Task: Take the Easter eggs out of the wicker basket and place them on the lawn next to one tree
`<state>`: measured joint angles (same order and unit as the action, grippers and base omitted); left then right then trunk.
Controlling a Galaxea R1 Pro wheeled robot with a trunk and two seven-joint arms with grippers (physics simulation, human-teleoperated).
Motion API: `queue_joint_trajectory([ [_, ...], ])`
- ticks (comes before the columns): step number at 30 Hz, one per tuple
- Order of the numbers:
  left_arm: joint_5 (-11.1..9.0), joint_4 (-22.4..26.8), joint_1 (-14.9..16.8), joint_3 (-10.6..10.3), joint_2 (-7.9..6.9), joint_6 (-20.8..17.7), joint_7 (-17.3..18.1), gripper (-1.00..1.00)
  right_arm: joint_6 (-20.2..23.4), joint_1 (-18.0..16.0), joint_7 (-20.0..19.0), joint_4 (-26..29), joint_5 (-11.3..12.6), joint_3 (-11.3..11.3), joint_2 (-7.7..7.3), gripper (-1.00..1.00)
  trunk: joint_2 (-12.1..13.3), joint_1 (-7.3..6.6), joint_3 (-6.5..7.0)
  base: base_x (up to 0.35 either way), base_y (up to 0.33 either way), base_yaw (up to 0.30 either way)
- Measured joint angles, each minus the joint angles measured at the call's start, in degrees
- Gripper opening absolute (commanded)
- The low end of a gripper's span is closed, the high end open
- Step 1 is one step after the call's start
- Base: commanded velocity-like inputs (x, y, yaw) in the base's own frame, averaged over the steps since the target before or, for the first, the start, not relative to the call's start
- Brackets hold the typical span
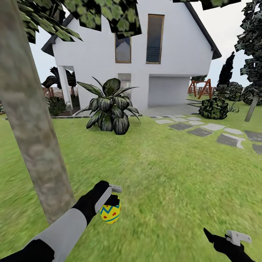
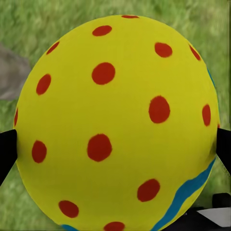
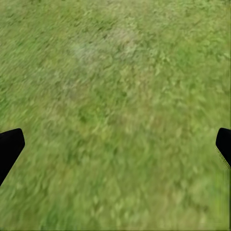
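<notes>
The left gripper [image 1: 113, 203] has its fingers clamped on a yellow Easter egg [image 1: 110, 213], red dots and blue zigzag showing, held above the lawn [image 1: 163, 171] just beside the tree [image 1: 34, 127] trunk, low and near enough that setting it down should count as next to that tree. The right gripper [image 3: 115, 144], fingers spread apart, carries nothing and hangs over grass, farther from the trunk.

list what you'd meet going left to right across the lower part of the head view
tree trunk → left gripper holding an Easter egg → bare lawn → right gripper
</notes>
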<state>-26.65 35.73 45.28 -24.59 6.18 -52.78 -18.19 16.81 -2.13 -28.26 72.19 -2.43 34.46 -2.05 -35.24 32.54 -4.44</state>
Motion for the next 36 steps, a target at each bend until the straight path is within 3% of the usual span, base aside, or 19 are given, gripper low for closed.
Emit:
queue_joint_trajectory([
  [9, -0.1, 0.3, 0.0, 0.0, -0.07, -0.1, 0.1, -1.00, -0.5, 0.0, -0.1, 0.0, 0.1, 0.2, -0.05, 1.00, 0.0, 0.02, -0.28, 0.044, -0.046, 0.225],
  [17, -0.2, 0.6, 0.0, 0.0, -0.08, -0.1, 0.1, -1.00, -0.5, 0.0, 0.0, 0.0, 0.1, 0.2, -0.17, 1.00, 0.0, 0.02, -0.42, -0.010, 0.000, 0.033],
  [30, -0.1, 0.6, 0.0, 0.0, -0.08, -0.1, 0.1, -1.00, -0.4, 0.0, 0.0, -0.1, 0.1, 0.3, -0.17, 1.00, 0.0, 0.05, -0.42, -0.281, 0.000, 0.000],
  [36, -0.1, 0.6, 0.0, 0.0, -0.08, -0.1, 0.1, -1.00, -0.6, 0.0, -0.1, 0.0, 0.1, 0.2, 0.00, 1.00, 0.0, 0.03, -0.42, -0.064, 0.000, 0.000],
])
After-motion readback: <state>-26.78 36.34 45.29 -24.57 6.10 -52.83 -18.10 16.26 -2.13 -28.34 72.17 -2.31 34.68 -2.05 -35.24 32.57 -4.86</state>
